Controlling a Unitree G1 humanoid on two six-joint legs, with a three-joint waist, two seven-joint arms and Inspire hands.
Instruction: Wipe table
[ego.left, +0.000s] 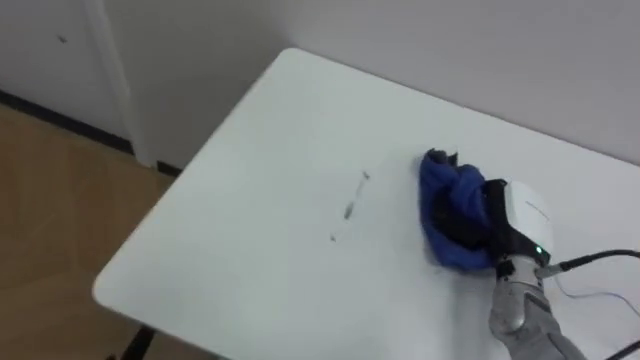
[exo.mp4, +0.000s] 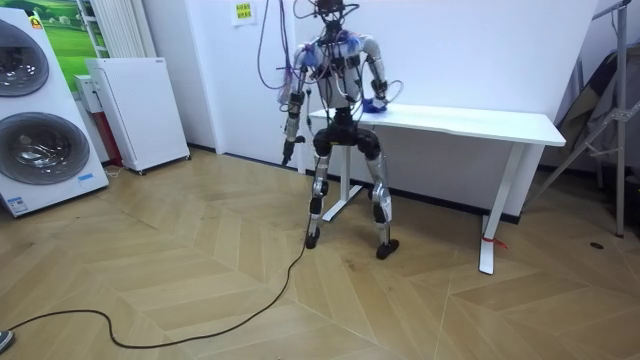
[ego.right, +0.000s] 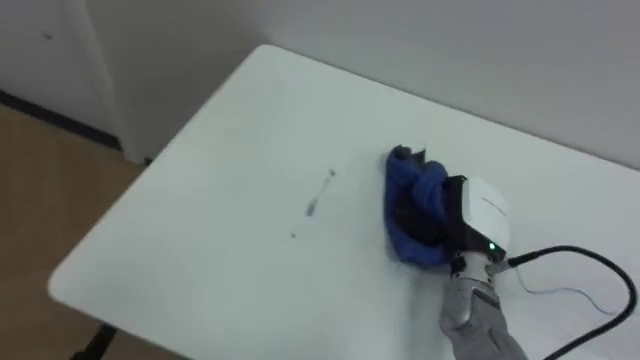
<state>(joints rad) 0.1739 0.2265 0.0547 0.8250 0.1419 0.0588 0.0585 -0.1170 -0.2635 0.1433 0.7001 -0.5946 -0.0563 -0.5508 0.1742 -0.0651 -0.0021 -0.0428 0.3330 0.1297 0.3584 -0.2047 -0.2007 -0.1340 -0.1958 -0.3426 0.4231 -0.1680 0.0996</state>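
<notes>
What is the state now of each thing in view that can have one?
blue cloth: bunched up, lying on the table.
right hand: resting on the blue cloth.
table: small dark marks to the left of the cloth, not yet wiped.
left hand: hangs at the robot's side, off the table.

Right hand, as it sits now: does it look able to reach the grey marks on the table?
Probably yes. The right hand rests on the blue cloth, the grey marks lie just to its left, bare table between.
</notes>
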